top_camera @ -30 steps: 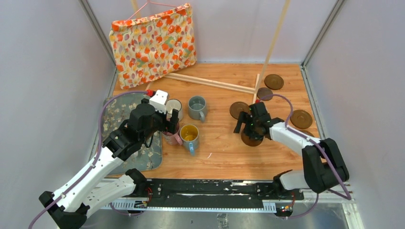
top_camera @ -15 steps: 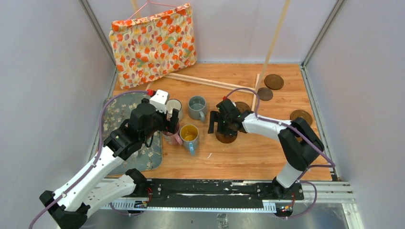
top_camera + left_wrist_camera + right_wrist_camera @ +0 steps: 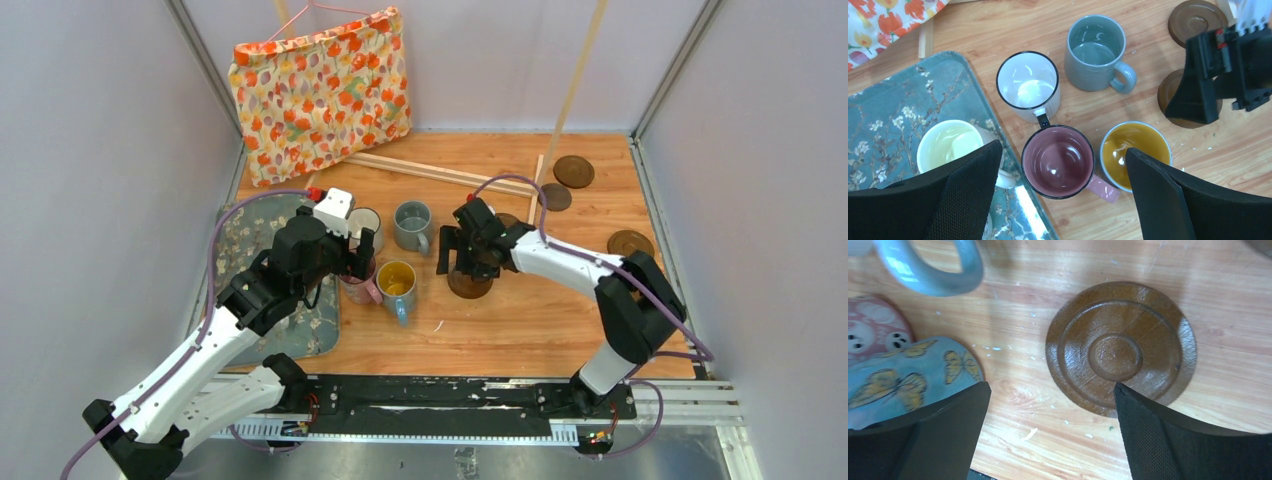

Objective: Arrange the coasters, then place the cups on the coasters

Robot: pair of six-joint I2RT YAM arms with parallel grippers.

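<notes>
Mid-table, just right of mugs: dark-brown coaster point(image 3: 1120, 347) flat on wood, glossy, concentric grooves round raised centre button. Right gripper point(image 3: 1050, 387) hangs over it, jaws spread wide, gripping nothing. Farthest coaster point(image 3: 574, 170) near back-right corner, two others between; one more possibly half-hidden behind right arm. Left gripper point(image 3: 1063, 150) above pink mug point(image 3: 1058, 161), jaws fully apart, empty. Close round it on wood: blue mug point(image 3: 1133, 152), yellow inside, butterfly print outside; grey-blue mug point(image 3: 1095, 50); white mug point(image 3: 1028, 85), dark rim. Cream mug point(image 3: 948, 145) on floral tray point(image 3: 878, 125).
</notes>
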